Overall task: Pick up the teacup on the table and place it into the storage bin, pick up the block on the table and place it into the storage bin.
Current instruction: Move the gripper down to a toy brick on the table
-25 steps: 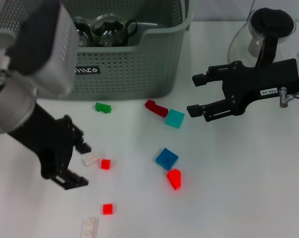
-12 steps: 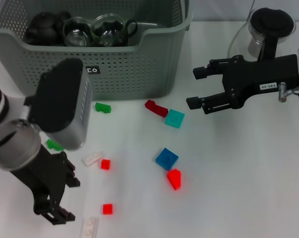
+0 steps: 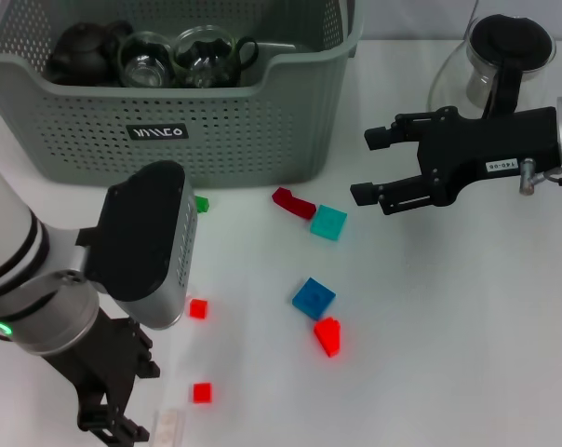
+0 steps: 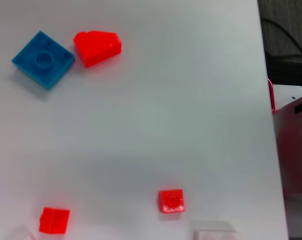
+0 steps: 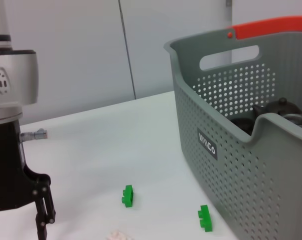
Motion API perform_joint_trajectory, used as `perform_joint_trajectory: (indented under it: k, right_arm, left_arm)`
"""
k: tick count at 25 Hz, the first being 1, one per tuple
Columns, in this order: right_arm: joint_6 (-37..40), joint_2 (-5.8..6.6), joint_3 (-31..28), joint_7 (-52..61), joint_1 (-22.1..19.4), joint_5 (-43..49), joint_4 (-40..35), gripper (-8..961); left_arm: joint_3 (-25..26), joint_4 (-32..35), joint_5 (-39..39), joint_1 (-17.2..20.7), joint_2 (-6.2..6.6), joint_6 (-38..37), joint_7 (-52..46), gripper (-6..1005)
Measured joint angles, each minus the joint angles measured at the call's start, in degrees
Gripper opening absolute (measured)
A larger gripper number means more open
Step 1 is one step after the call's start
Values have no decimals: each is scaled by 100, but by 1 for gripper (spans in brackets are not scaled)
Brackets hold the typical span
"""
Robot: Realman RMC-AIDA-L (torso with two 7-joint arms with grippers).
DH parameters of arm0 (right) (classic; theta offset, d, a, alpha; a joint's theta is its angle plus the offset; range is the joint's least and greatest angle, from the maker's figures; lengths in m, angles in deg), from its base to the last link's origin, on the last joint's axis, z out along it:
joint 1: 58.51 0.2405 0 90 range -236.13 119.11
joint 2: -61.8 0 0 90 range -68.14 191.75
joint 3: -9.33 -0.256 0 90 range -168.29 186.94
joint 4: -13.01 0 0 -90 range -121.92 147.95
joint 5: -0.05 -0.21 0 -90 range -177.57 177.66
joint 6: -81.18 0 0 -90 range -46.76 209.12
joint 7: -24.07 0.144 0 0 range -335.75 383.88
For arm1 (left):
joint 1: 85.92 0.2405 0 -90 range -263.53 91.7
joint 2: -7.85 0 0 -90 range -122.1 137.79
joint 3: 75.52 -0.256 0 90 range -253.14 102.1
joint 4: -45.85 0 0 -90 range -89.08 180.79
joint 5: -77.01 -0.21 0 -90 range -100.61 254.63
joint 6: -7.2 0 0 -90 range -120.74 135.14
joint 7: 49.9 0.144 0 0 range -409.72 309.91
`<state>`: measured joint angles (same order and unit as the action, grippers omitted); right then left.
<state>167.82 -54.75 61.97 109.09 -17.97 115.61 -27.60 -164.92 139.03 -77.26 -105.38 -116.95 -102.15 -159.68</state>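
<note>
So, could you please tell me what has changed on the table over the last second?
The left gripper has drawn back from beside the grey-green perforated plastic storage bin toward the table's near edge, carrying nothing. The open right gripper barely shifted. The scattered blocks, like the blue square block, stayed put.

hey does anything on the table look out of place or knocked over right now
Nothing looks spilled or broken. Small blocks lie scattered loose on the table, and the red wedge block lies tipped beside the blue square block. The storage bin stands upright, with glassware inside.
</note>
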Motion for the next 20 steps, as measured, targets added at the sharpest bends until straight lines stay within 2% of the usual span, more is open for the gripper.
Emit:
perform_joint_trajectory:
  k: [10, 20]
  right_arm:
    - [-131, 15, 1, -20, -13, 22, 63, 877]
    - [-144, 20, 1, -55, -2, 22, 63, 877]
  left_arm:
    - [-200, -205, 38, 32, 0, 117, -66, 676]
    - [-151, -315, -5, -337, 35, -60, -628, 681]
